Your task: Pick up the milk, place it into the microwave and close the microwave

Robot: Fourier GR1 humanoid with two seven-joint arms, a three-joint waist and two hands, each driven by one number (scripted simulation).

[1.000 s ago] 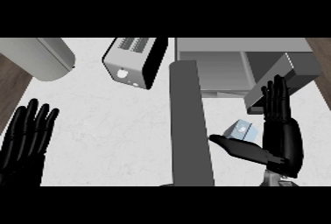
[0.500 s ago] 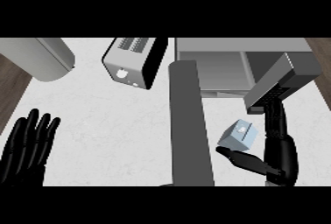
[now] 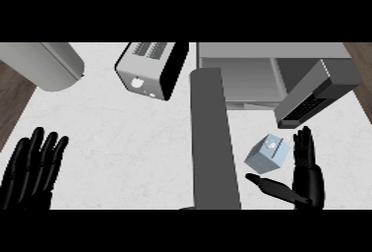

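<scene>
The milk (image 3: 266, 153), a small pale blue carton, is tilted on the white counter (image 3: 123, 147) in front of the microwave. The microwave (image 3: 243, 78) stands at the upper right with its cavity open. Its grey door (image 3: 214, 142) swings out towards me, left of the milk, and its dark control panel (image 3: 316, 96) sits above the carton. My right hand (image 3: 306, 174) is just right of the milk, fingers straight and pointing up, thumb stretched out below the carton. I cannot tell whether it touches the carton. My left hand (image 3: 30, 172) rests open at the lower left.
A silver toaster (image 3: 149, 69) stands at the top centre, left of the microwave. A large grey rounded object (image 3: 44, 64) lies at the top left corner. Dark wooden floor (image 3: 11, 103) shows past the counter's left edge.
My right hand has drawn back from the control panel towards the lower edge and now sits beside the milk. The left hand has slid slightly lower. The milk has barely moved.
</scene>
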